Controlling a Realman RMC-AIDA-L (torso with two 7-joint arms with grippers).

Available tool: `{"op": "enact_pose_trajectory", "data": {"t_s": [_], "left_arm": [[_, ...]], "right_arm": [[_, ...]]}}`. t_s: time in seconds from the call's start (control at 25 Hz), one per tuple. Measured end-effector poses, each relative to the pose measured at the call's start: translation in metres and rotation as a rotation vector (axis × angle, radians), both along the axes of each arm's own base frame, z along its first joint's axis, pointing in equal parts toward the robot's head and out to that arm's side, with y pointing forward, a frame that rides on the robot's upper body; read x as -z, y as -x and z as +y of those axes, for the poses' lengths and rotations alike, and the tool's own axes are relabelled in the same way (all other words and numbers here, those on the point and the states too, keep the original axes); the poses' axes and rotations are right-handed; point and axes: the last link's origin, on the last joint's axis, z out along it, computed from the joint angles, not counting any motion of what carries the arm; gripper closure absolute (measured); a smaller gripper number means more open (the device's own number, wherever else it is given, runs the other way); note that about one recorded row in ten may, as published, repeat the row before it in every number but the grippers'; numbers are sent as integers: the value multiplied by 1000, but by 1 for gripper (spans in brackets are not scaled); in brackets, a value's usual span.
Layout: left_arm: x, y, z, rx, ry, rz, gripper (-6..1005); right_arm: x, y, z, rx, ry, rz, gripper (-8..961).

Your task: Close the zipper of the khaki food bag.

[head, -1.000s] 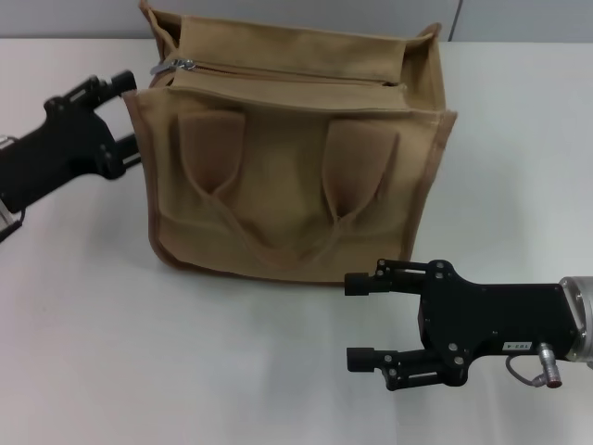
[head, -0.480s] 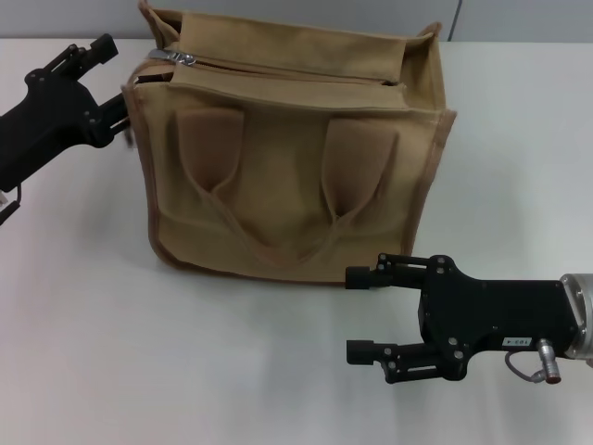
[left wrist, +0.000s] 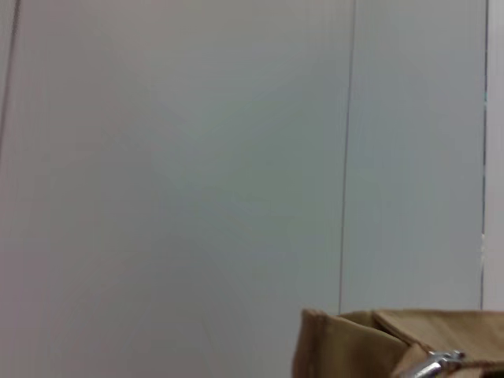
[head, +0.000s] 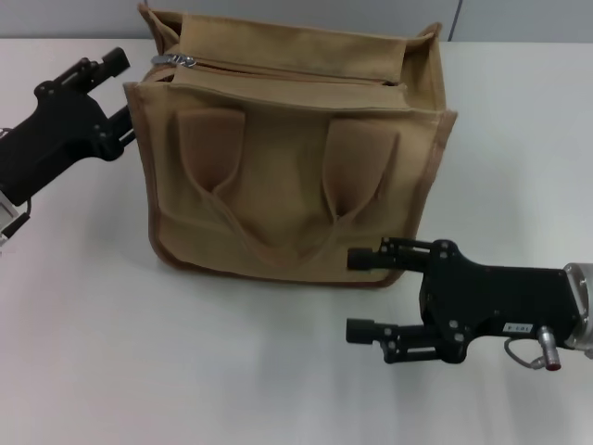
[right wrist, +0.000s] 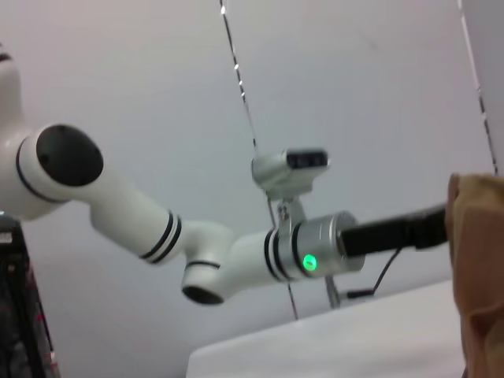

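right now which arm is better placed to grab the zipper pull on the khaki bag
Left, probably. The left gripper sits open beside the khaki food bag at its top corner, close to the silver pull tab of the zipper. The right gripper is open too, but low by the bag's front base, far from the tab.

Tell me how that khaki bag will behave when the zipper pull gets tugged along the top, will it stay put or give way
The khaki food bag is soft canvas with sagging top flaps, so it will probably buckle near the zipper. Standing free, it may slide or tip toward the pull. The left pincer is open beside its pull-tab corner; the right pincer, open at the front, could brace it.
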Motion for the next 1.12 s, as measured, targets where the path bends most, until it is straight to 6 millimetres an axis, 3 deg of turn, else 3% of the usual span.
{"op": "enact_pose_trajectory", "data": {"t_s": [0.12, 0.52, 0.84, 1.04, 1.12], "left_arm": [[6, -2, -2, 22, 20, 26, 261], [2, -4, -1, 25, 6, -5, 773], [2, -6, -2, 36, 7, -14, 897], [3, -8, -1, 41, 13, -23, 963], [3, -10, 0, 49, 15, -28, 970]], "right_arm": [[-1, 0, 0, -1, -11, 10, 160], [-3, 0, -1, 0, -28, 31, 160], [-17, 8, 1, -10, -134, 155, 160], [-37, 15, 26, 41, -342, 254, 161], [-43, 28, 45, 20, -453, 284, 161]]}}
